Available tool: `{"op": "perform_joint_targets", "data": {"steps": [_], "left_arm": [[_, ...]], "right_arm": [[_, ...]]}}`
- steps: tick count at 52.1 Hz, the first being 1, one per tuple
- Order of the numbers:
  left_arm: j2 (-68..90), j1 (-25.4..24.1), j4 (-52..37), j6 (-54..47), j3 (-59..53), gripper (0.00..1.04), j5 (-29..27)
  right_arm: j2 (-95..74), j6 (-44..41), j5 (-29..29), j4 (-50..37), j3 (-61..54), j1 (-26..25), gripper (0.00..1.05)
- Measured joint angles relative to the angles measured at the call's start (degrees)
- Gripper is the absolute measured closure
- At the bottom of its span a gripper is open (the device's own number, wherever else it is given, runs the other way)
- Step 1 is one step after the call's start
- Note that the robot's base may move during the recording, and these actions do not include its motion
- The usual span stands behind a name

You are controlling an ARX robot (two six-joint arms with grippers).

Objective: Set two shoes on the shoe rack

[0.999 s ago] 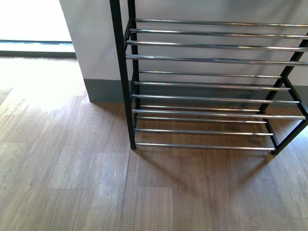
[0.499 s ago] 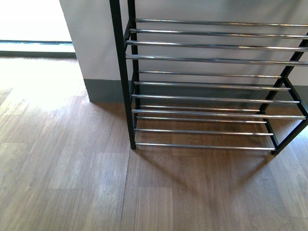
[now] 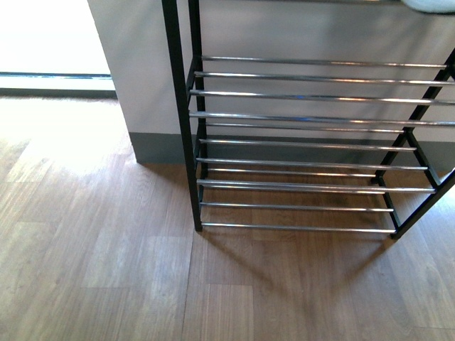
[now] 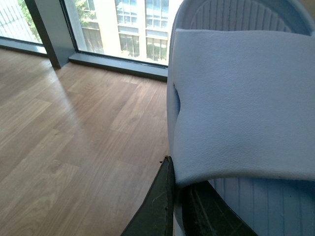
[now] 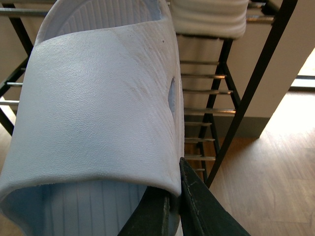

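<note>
- Front view has changed: the shoe rack (image 3: 298, 117) now sits lower in frame than a second ago. A pale object (image 3: 430, 4) has come in at 1 o'clock, at the height of a higher tier. I can't tell what it is there.
- My read is that your view has lifted toward the upper tiers, so placement is likely aimed high and not at the bottom bars.
- Neither arm shows in the front view, and the visible tiers below the pale object are bare.
- The shoes are pale blue slide sandals, not lace-ups.
- Left fingers (image 4: 160, 201) are pinching the side edge of the left slide (image 4: 241, 98). It is held over the wood floor (image 4: 74, 147), with a window (image 4: 133, 29) behind it and no rack in that view.
- Right fingers (image 5: 197, 206) are pinching the strap edge of the right slide (image 5: 98, 108). The rack is straight ahead of it.
- A white ribbed item (image 5: 209, 17) already rests on a bar there.
- Nothing is placed yet. You should expect the right slide to go first, and watch for it clipping the black side frame (image 5: 256, 83).
</note>
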State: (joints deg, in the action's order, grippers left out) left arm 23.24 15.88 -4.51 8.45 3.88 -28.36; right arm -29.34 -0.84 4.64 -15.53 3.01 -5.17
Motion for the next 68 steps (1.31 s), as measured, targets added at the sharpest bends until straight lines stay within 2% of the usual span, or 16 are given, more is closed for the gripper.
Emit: {"op": "perform_joint_targets", "data": {"steps": [68], "left_arm": [[0.04, 0.13, 0.85, 0.48, 0.04, 1.03, -0.13]], "right_arm": [[0.0, 0.02, -0.07, -0.02, 0.02, 0.0, 1.03]]}}
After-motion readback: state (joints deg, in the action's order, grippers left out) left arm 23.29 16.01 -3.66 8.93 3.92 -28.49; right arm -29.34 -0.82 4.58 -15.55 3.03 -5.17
